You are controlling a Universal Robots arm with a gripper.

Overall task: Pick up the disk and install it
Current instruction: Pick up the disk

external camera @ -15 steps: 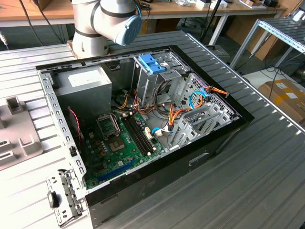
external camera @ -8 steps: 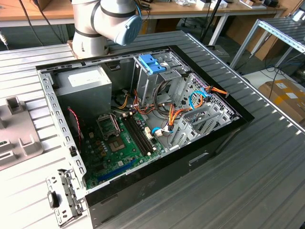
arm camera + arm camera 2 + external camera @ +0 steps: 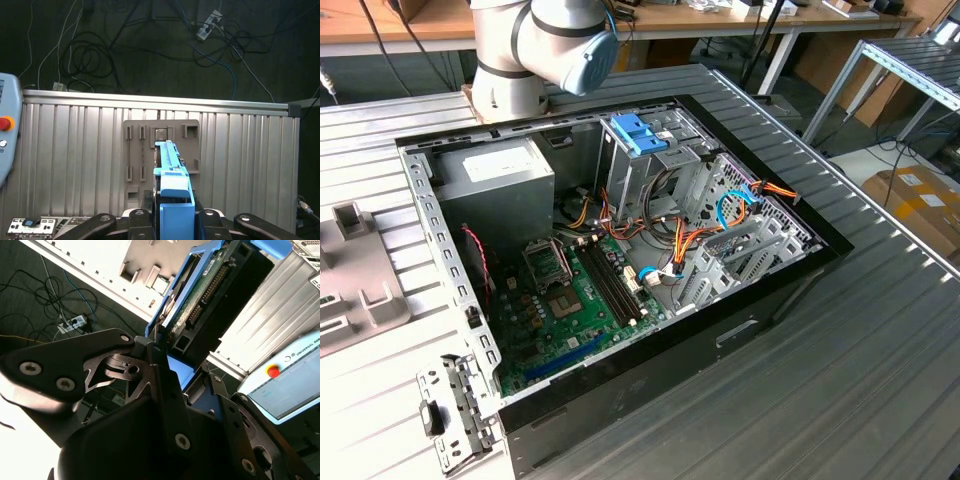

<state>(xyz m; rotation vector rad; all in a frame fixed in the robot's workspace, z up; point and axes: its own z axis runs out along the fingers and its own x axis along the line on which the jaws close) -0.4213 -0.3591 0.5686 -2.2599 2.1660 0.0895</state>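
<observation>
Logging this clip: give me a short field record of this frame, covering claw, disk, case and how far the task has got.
claw: shut on the disk, a finger on either side of it
disk: held edge-on in front of the grey holder plate on the ribbed table, blue rail toward the first wrist camera
computer case: open, lying on the table, with motherboard and power-supply box exposed
task stage: disk picked up, not yet installed in the case

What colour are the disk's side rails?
Bright blue; the disk shows them best in the first wrist view.
</observation>
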